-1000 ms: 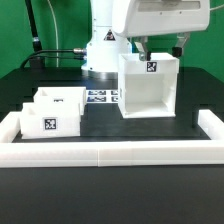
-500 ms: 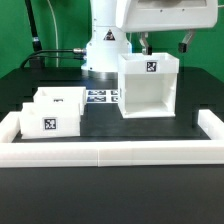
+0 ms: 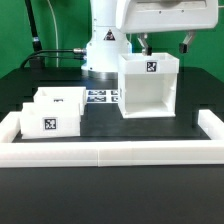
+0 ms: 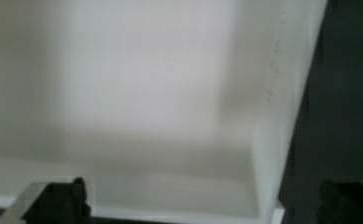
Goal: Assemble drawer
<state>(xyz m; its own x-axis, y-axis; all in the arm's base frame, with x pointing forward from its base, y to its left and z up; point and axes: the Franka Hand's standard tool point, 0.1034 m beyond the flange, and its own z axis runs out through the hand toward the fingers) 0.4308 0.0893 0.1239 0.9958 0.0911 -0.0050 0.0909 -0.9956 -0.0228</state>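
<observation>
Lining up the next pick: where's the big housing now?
In the exterior view, the housing stands upright right of centre, just below the fingers, the marker board beside it.

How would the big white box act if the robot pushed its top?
The housing looks stiff, with flat hard walls. It stands tall and seems hollow, so probably light and might tip. Its smooth plastic may slide on the table.

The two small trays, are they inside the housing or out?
Out. Both trays sit on the table at the exterior view's left, apart from the housing.
</observation>
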